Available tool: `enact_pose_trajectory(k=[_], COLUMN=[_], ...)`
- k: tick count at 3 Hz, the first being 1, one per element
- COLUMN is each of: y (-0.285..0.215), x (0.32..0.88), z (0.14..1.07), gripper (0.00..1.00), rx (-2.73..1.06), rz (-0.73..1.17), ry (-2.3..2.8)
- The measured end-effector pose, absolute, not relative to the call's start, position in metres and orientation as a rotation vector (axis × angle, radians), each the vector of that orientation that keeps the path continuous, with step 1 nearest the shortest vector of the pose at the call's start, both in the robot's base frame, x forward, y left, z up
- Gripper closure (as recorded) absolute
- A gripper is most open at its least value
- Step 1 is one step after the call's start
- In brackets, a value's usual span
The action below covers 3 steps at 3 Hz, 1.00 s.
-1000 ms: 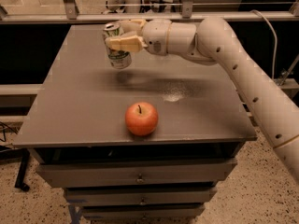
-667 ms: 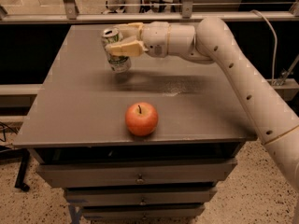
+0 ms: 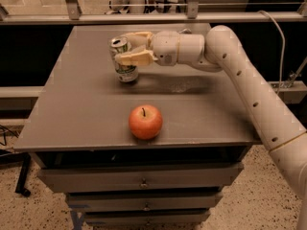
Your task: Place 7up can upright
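The 7up can (image 3: 124, 67) is silvery-white with green markings and a silver top. It stands nearly upright, leaning a little left, at the middle left of the grey table (image 3: 67, 109). Its base is at or just above the tabletop. My gripper (image 3: 127, 48) reaches in from the right and is shut on the can's upper part, one finger in front and one behind it. The white arm runs off to the right edge of the view.
A red apple (image 3: 145, 121) sits near the table's front edge, in front of the can. Drawers (image 3: 144, 182) are below the tabletop. A metal rail (image 3: 144, 18) runs behind the table.
The gripper has shifted the can slightly and lowered it toward the tabletop; the can stays in its grip. The apple has not moved.
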<state>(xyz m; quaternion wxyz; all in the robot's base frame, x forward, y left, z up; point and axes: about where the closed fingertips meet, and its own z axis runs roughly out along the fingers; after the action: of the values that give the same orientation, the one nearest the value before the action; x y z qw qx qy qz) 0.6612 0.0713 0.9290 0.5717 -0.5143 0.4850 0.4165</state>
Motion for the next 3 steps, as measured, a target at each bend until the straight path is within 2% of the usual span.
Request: enact_pose_trajectory(k=[1,3], y=[0.0651,0.0567], x=[0.659,0.6554], z=[0.9244,0.9241], gripper=[0.85,0.38], rx=[-1.175,-1.176], rz=[1.001,0.999], ry=[1.134,1.139])
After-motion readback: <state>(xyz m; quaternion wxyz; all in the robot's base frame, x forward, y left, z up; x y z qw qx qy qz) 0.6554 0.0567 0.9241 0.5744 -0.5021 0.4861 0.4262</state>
